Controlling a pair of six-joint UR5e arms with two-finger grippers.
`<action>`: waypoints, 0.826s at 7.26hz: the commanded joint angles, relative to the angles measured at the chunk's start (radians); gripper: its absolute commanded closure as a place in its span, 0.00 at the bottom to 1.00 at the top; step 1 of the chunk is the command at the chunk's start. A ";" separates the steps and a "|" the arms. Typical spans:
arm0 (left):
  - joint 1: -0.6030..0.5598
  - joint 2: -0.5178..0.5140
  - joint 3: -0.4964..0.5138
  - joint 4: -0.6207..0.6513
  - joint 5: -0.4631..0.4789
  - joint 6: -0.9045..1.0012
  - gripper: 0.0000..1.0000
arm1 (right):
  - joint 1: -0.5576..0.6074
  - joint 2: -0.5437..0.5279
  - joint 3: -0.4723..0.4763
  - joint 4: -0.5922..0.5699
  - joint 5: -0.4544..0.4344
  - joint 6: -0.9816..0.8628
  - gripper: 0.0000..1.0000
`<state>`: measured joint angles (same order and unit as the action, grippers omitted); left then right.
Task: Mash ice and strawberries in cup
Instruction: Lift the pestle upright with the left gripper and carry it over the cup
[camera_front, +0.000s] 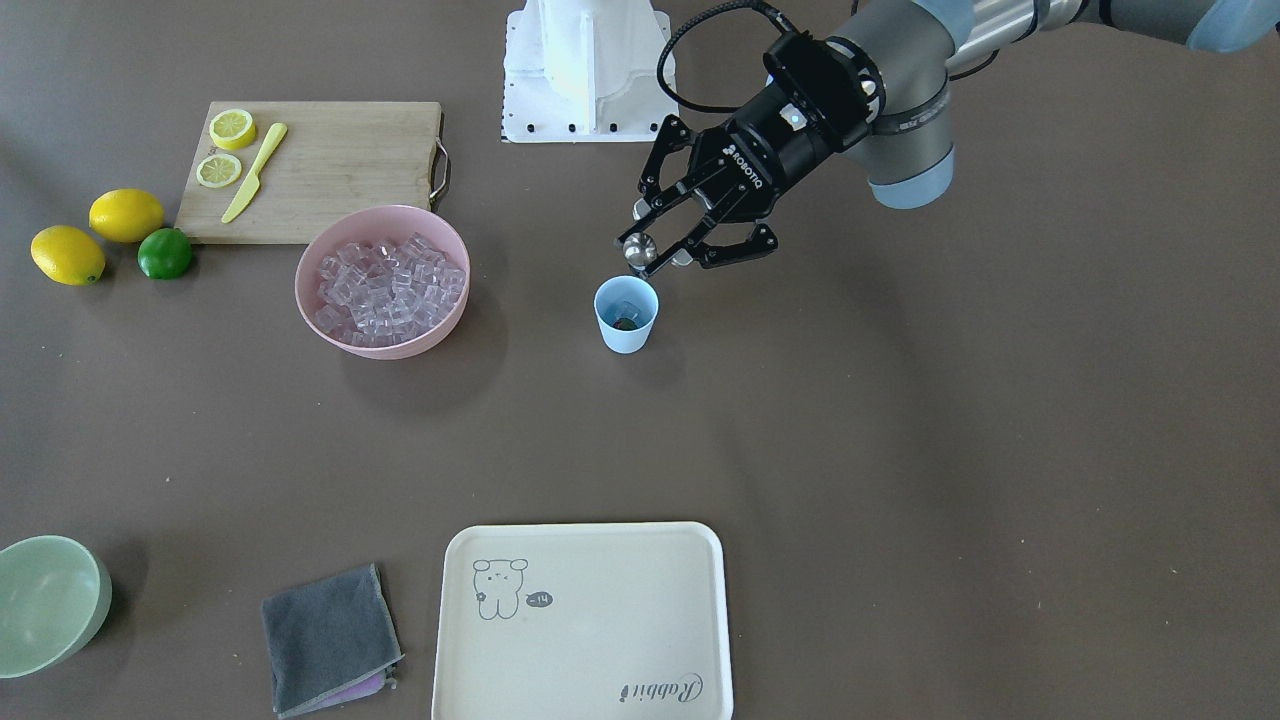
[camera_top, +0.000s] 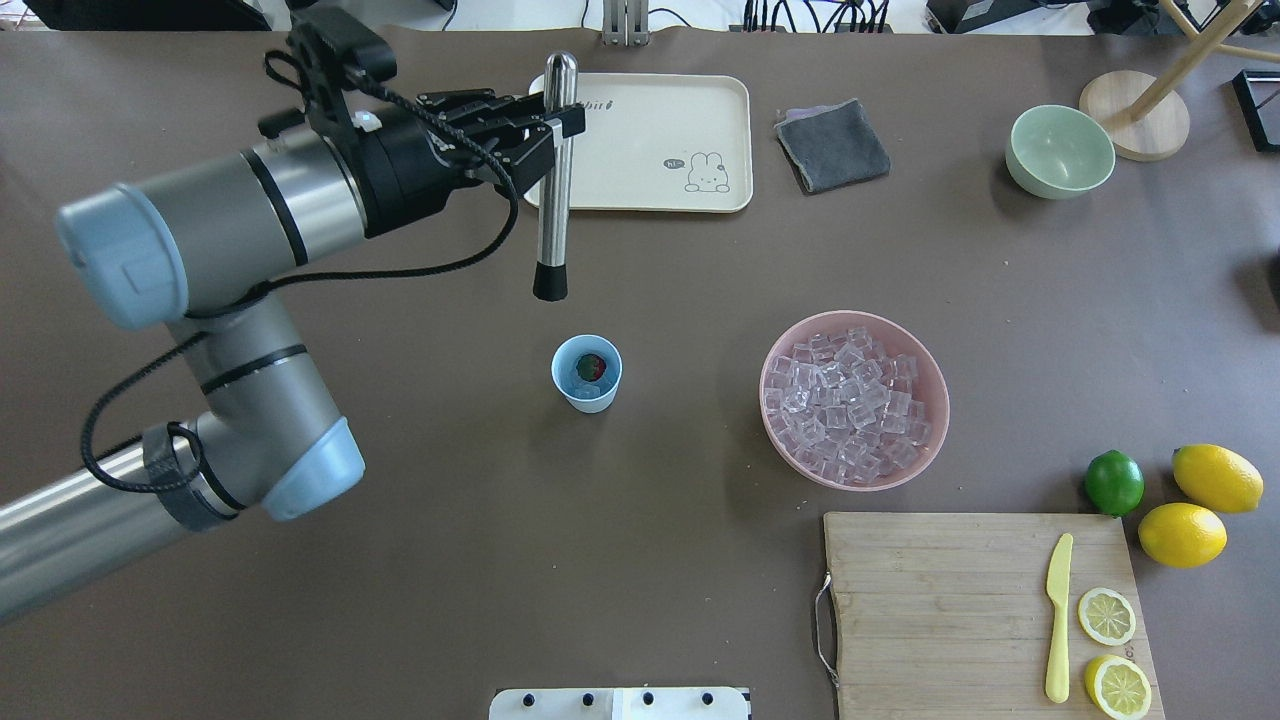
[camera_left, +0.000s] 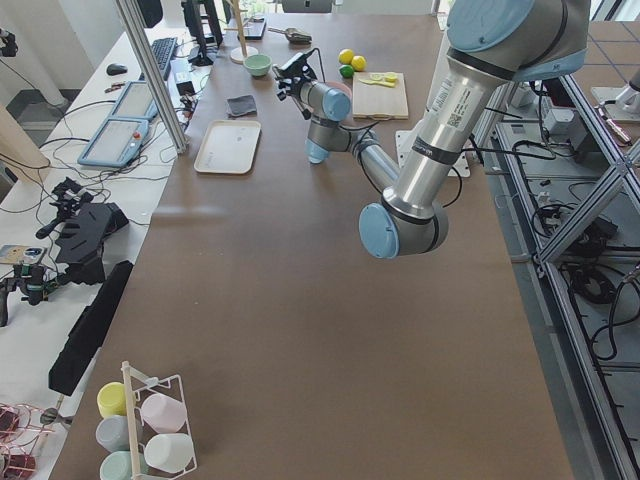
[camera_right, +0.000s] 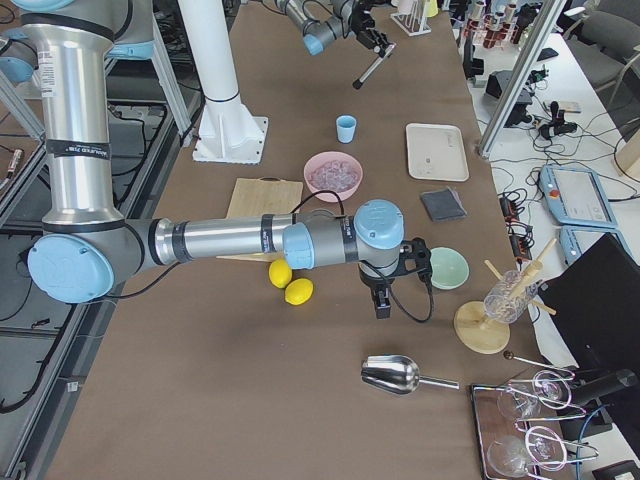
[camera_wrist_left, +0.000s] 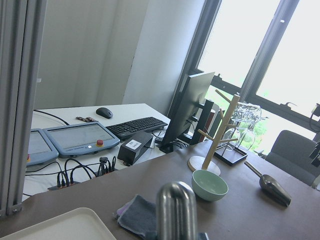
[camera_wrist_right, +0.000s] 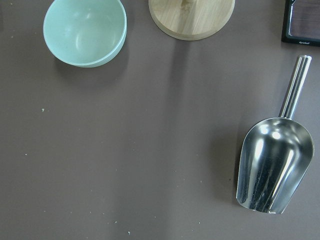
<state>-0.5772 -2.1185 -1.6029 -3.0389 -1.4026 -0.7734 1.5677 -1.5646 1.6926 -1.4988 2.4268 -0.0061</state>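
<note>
- Clenching the left tool (camera_top: 555, 120) on a steel muddler (camera_top: 553, 190), long axis near upright, black tip pointing down.
- Hovering that tip near the cup (camera_top: 586, 373), outside it.
- Standing mouth-up mid-worktop (camera_top: 640, 560), holding the strawberry (camera_top: 592, 366) and ice (camera_top: 580, 379).
- Keeping the right tool (camera_right: 382, 305) open and empty.

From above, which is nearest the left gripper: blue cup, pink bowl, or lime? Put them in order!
1. blue cup, in the middle, nearest the left gripper.
2. pink bowl, further right.
3. lime, far right by the lemons.
</note>
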 joint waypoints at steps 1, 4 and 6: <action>0.051 -0.011 0.122 -0.209 0.097 0.011 1.00 | 0.000 -0.002 0.004 0.000 -0.002 0.000 0.00; 0.069 -0.015 0.224 -0.239 0.112 0.147 1.00 | -0.001 -0.002 0.006 0.000 -0.003 -0.002 0.00; 0.088 -0.014 0.226 -0.238 0.114 0.149 1.00 | 0.000 0.003 0.004 0.000 -0.005 -0.002 0.00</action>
<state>-0.4985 -2.1327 -1.3784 -3.2793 -1.2908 -0.6289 1.5671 -1.5645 1.6976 -1.4987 2.4233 -0.0076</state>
